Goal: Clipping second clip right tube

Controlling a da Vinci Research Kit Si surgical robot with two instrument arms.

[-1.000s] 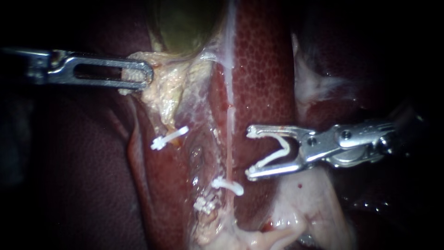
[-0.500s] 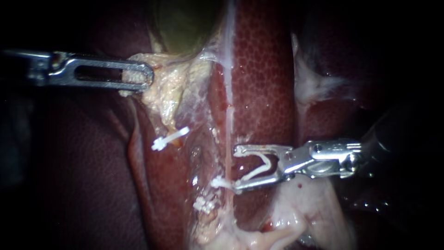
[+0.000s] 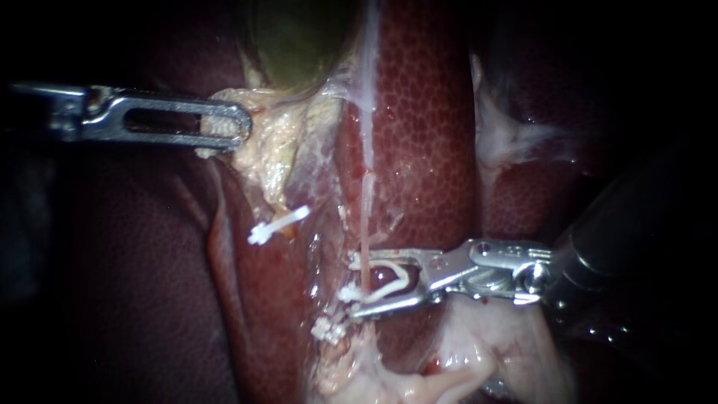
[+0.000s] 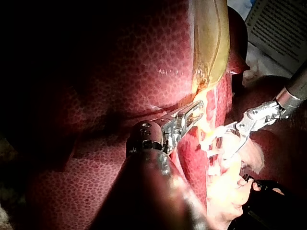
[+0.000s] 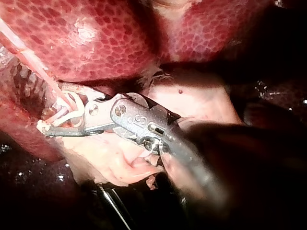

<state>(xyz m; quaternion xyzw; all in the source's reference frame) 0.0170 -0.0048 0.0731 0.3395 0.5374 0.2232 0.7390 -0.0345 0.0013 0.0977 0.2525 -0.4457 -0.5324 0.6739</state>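
**Right tube** point(image 3: 365, 224): one thin pink strand running over the liver point(image 3: 426, 112), right of centre. Its near stretch passes between the jaws of the right instrument point(image 3: 354, 284) and is partly covered there.

**Right instrument:** one, entering from the right. Its shaft is dark and hard to make out. The tool is grasping an open white clip point(image 3: 400, 280). Both jaws touch the clip, and the gap left between them straddles the tube.

**Left instrument** point(image 3: 241, 126): one, entering from the left, its shaft cut off at the edge. The tool is clenched on pale tissue point(image 3: 273, 150) just near of the gallbladder point(image 3: 299, 37), whose far part is cut off. Only one slotted jaw shows; the other is hidden beneath it.

**Clips, white:** three certain.
- One is held in the right tool.
- One set clip point(image 3: 345, 293) sits on the right tube beside the near jaw's tip, half hidden.
- One left clip point(image 3: 278, 223) sits on tissue to the left, well apart.
- A ridged white bit point(image 3: 329, 329) lies nearer still; clip or tissue, cannot tell.

**Writing:** one printed sheet point(image 4: 278, 28) lies beyond the liver in the left wrist view. Its print is too small to read.
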